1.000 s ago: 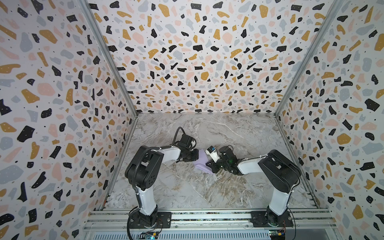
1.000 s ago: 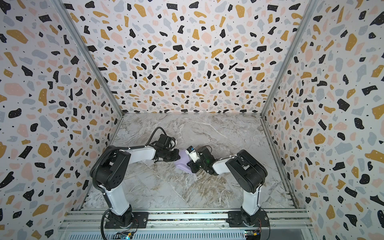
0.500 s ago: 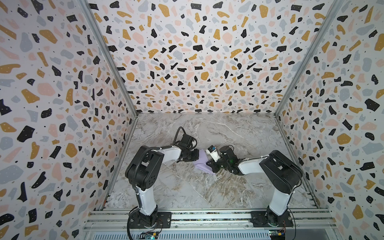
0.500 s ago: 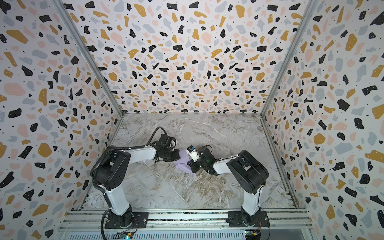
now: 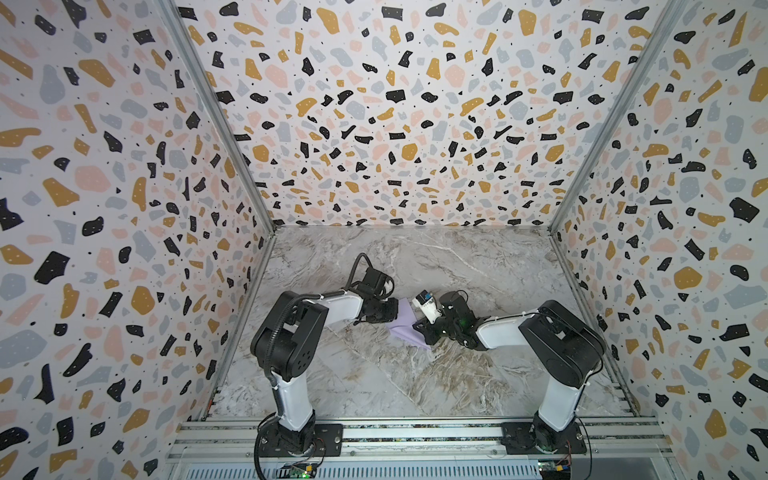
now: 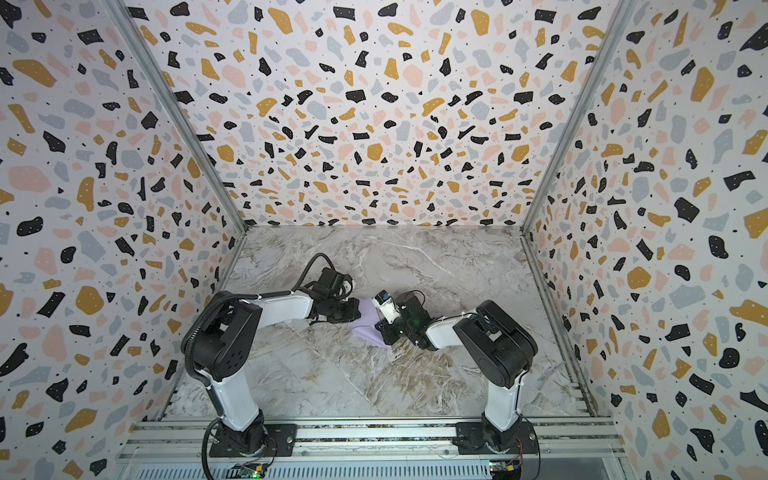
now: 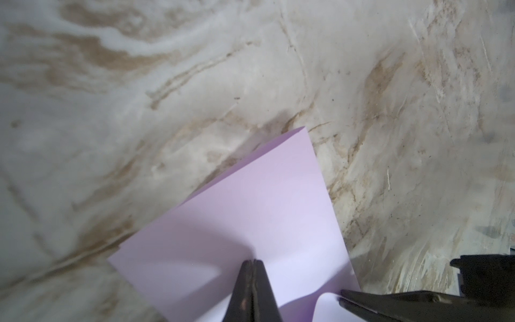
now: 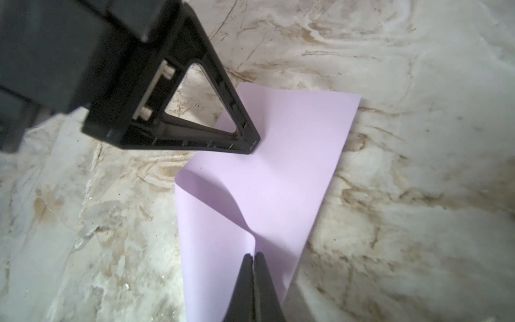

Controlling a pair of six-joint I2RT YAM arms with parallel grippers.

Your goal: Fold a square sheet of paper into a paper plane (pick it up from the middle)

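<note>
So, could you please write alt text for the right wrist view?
The shut right claw pinches a raised fold of a pale lilac paper sheet on a marble table. The shut left claw rests its tip on the sheet.

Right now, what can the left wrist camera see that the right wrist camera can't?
Only the left wrist camera shows the left gripper from behind, its tips shut together on the paper. Only the right wrist camera shows the right gripper pinching a raised fold with shut tips, and the left gripper's triangle-shaped finger from the side. Both show the purple paper on the marble table, with both grippers touching it.
</note>
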